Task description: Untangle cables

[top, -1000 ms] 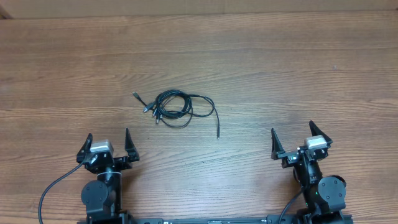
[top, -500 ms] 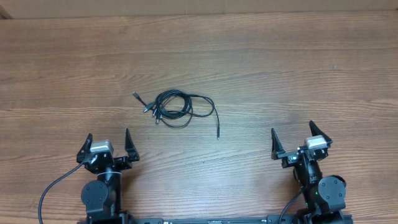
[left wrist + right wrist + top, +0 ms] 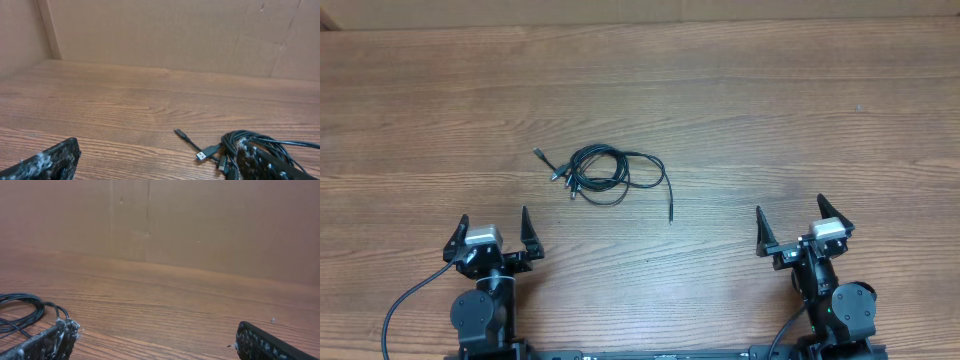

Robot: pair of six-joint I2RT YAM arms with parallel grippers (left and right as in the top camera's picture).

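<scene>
From overhead, the cables (image 3: 610, 172) lie as one small black bundle of loose loops on the wooden table (image 3: 790, 90), near its middle and a little to the left. One loose end (image 3: 670, 216) trails toward the table's near edge, and several short plug ends (image 3: 556, 175) fan out on the bundle's left side. The left gripper (image 3: 494, 222) sits at the table's near edge on the left, its jaws spread wide and holding nothing. The right gripper (image 3: 790, 212) sits at the table's near edge on the right, also wide open and empty. Both are well apart from the bundle.

In the left wrist view, the two fingers (image 3: 50, 162) stand far apart at the bottom corners, with bare table between them. The cables show low on the right, partly hidden behind the right-hand finger. A silvery USB plug (image 3: 202, 156) and a small dark plug (image 3: 179, 132) lie on the table beside the bundle. A cardboard wall (image 3: 175, 35) stands along the table's far edge.

In the right wrist view, the fingers (image 3: 265, 345) are likewise wide apart and grip nothing. A few loops of the cables rest on the table at far left, just past the left-hand finger.
</scene>
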